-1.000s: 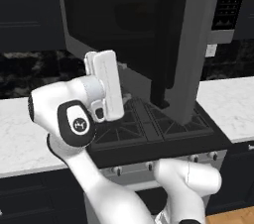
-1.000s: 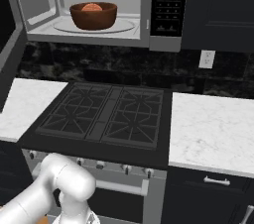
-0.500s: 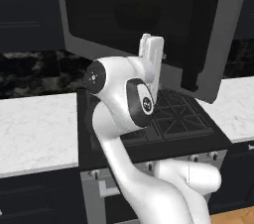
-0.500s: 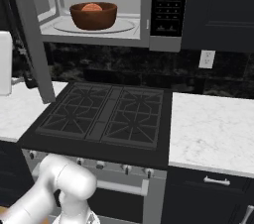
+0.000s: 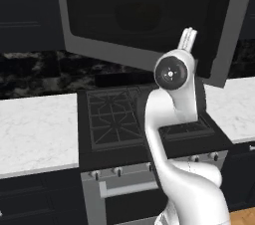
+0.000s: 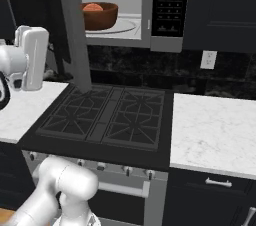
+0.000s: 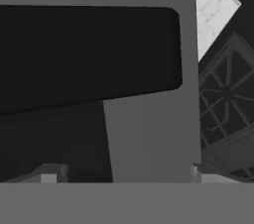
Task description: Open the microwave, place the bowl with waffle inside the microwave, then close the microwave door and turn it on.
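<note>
No legible text, not even on the microwave (image 6: pixel 127 12) button panel (image 6: pixel 171 4).

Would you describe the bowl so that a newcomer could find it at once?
Look above the black stove to the microwave, whose door stands open. On the glass turntable inside sits the bowl, round, glossy and reddish-brown. It is the only coloured dish there, with an orange-tan waffle in it.

Glossy white rounded arm (image 5: pixel 169 119) w/ black round joint cap, grey ctr mark; boxy white hand (image 6: pixel 31 55).
</note>
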